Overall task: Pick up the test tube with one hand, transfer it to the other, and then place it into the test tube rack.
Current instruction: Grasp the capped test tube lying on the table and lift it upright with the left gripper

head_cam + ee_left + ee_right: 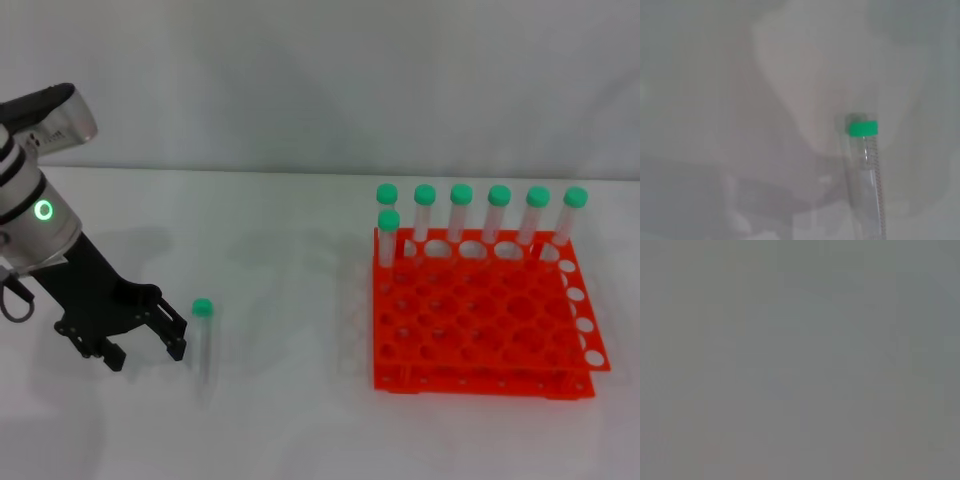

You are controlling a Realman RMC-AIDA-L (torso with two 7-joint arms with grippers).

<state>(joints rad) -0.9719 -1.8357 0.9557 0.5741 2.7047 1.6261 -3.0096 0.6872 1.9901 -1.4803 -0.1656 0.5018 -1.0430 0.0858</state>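
Note:
A clear test tube with a green cap lies flat on the white table, left of centre. The left wrist view also shows the test tube, cap pointing away. My left gripper, on the arm with the green light, hovers low just left of the tube. Its black fingers are open and hold nothing. The orange-red test tube rack stands on the right side of the table. My right arm and its gripper are out of view, and the right wrist view is a plain grey blur.
Several green-capped tubes stand upright along the rack's back row, and one more stands in its back left corner. The white table lies bare between the lying tube and the rack. A pale wall runs behind.

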